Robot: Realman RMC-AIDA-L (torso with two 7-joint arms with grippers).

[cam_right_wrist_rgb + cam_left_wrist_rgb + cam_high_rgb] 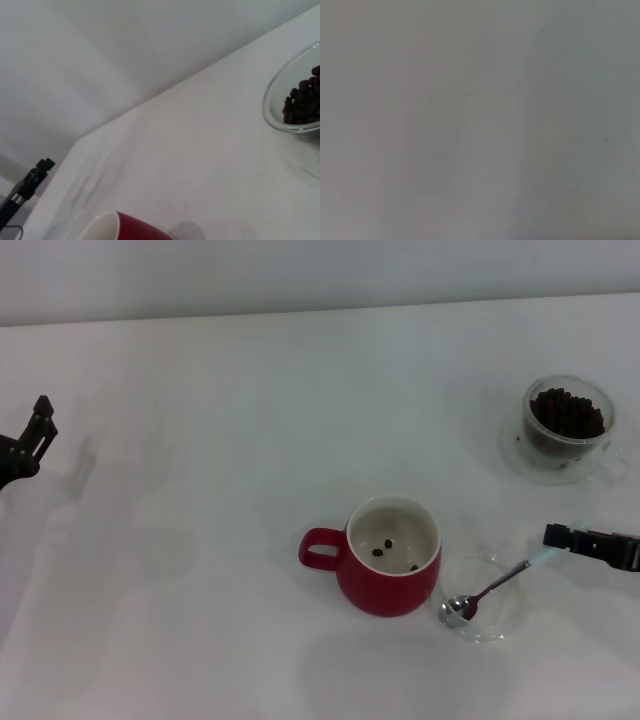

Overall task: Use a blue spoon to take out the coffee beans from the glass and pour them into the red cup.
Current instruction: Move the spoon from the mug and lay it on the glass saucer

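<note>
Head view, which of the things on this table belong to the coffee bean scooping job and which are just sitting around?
Part of the job:
blue spoon, bowl resting in the saucer
coffee beans in the glass
red cup, a few beans already inside
right gripper at the spoon's handle end

Just there:
clear saucer beside the red cup
left gripper, parked at the table's left edge

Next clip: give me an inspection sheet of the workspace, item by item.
Surface: white table, bare over most of its area.
Red cup: upright, a few coffee beans inside.
Glass: far right, full of beans, on a clear saucer.
Blue spoon: bowl resting in a second clear saucer beside the cup.
Clutter: nothing seen.
Left end effector: parked at the left edge.
Right end effector: at the spoon's handle end.
Cables: a thin black one at the left arm.
Surroundings: plain wall.
</note>
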